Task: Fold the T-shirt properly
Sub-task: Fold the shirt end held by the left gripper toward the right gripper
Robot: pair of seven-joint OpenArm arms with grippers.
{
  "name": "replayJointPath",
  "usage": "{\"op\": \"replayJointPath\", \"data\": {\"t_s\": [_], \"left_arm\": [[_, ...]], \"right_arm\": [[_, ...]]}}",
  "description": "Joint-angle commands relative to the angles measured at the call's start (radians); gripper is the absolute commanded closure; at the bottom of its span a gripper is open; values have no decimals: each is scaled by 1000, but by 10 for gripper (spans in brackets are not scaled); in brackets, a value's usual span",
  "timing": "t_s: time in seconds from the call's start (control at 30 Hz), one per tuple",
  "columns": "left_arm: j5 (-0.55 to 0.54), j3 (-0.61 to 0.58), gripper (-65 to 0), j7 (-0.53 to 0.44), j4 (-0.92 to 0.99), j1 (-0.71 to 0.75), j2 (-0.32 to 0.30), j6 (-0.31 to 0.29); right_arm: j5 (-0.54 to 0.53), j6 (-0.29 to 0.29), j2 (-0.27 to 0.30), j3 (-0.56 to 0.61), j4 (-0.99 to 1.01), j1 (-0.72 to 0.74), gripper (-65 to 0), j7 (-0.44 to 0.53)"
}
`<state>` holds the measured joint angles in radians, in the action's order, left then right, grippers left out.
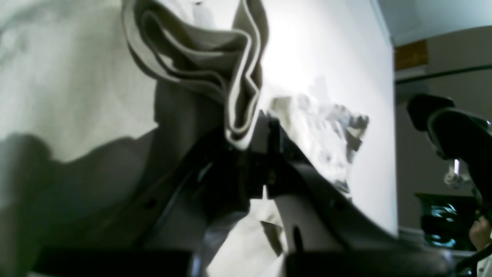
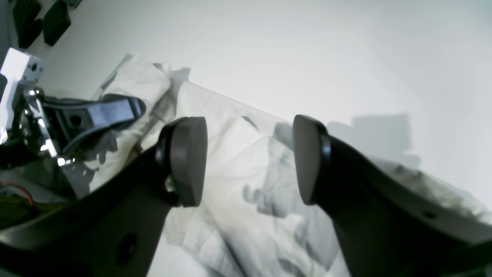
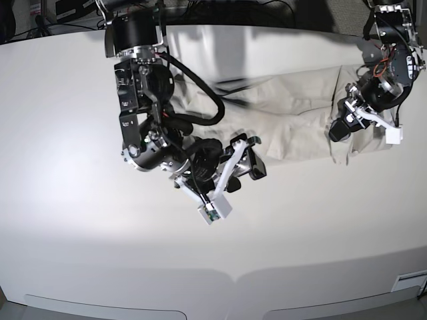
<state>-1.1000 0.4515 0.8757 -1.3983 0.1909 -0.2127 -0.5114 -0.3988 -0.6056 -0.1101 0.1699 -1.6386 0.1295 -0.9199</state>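
Observation:
The pale beige T-shirt [image 3: 293, 113] lies wrinkled across the far right of the white table [image 3: 80, 220]. My left gripper [image 3: 339, 128] is at the shirt's right end, shut on a bunch of its folded edges. The left wrist view shows these layers [image 1: 215, 57] pinched between the dark jaws of the left gripper [image 1: 251, 142]. My right gripper [image 3: 248, 157] is open and empty at the shirt's near edge. In the right wrist view its two fingers stand apart, and the right gripper [image 2: 248, 161] hovers well above the fabric [image 2: 238, 215]. The collar does not show.
The right arm's black body and cables [image 3: 143, 87] reach over the shirt's left part. The left arm [image 2: 92, 115] shows at the left of the right wrist view. Dark objects [image 2: 42, 19] lie at the table's far corner. The table's front edge [image 3: 213, 287] curves near the bottom.

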Motion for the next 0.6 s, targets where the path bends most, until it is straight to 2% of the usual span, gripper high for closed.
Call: {"op": "replayJointPath", "data": {"t_s": [0.0,0.23,0.33,0.37,0.43,0.47,0.57], "left_arm": [[-21,5,0,-9,-18,-11,-11,-13],[69,4,0,-65,-18,-12,47,-13],[71,4,0,-97,-18,-20,49,-13],[72,4,-41,-98,-18,-29,49,-13],[72,4,-203,-76,-18,-50,48,-25],[71,4,-255,-53,-18,-62,48,-46],[25,4,-276,60,-18,-93,48,-78]], "right_arm": [[-24,0,-9,1,-18,20,-351,22],[-28,0,-9,1,-18,20,-351,22],[-28,0,-9,1,-18,20,-351,19],[-27,0,-9,1,-18,20,-351,17],[-27,0,-9,1,-18,20,-351,14],[-27,0,-8,1,-18,20,-351,10],[-27,1,-6,1,-18,20,-351,10]]}}
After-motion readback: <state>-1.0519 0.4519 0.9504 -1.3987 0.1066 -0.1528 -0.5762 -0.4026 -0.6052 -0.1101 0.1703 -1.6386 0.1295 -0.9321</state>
